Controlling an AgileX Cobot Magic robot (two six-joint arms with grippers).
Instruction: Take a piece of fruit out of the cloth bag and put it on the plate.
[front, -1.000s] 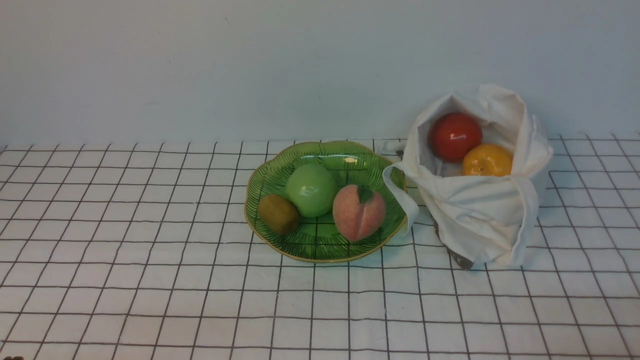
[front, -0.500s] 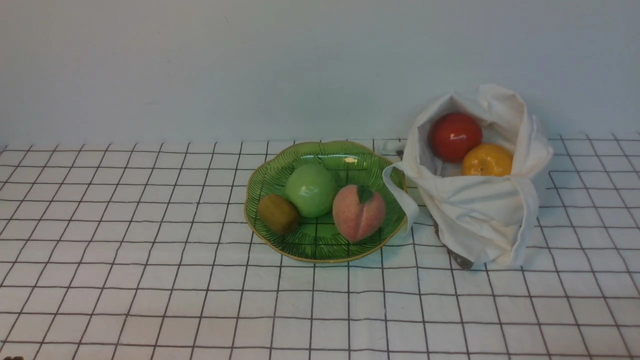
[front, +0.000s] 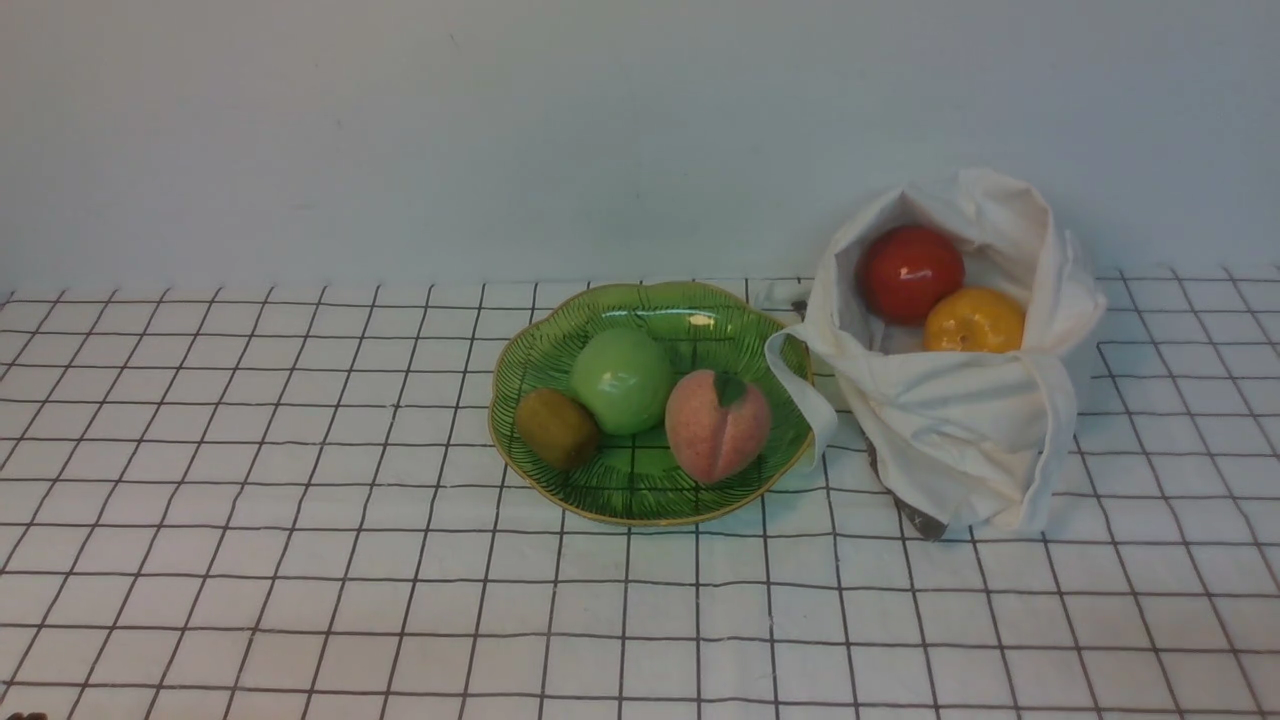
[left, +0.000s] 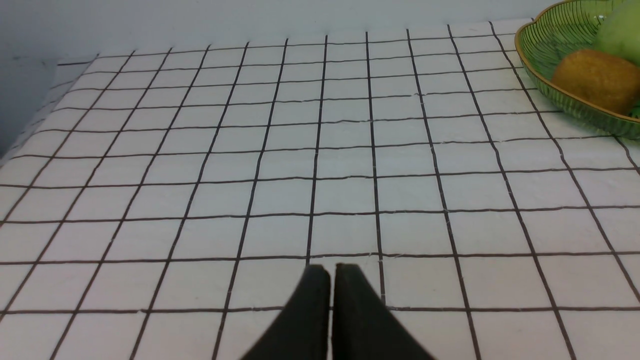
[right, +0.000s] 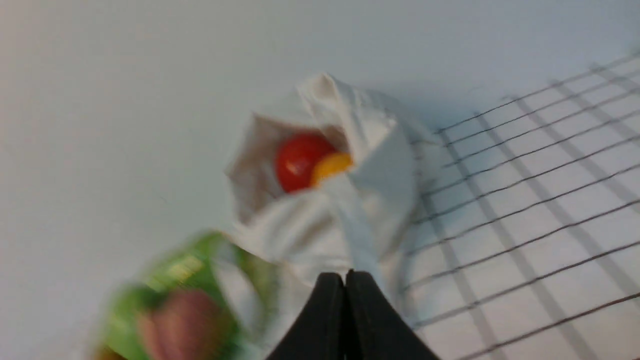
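Pressing its fingers together on nothing, the right gripper (right: 345, 276) faces the cloth bag (front: 960, 430), where a red fruit (front: 910, 272) and an orange fruit (front: 973, 320) sit in the open top. The left gripper (left: 331, 270) is closed to a sliver, also empty. The plate (front: 700, 320) just beside the bag holds three fruits. Nothing in the front view has shifted since a second ago.
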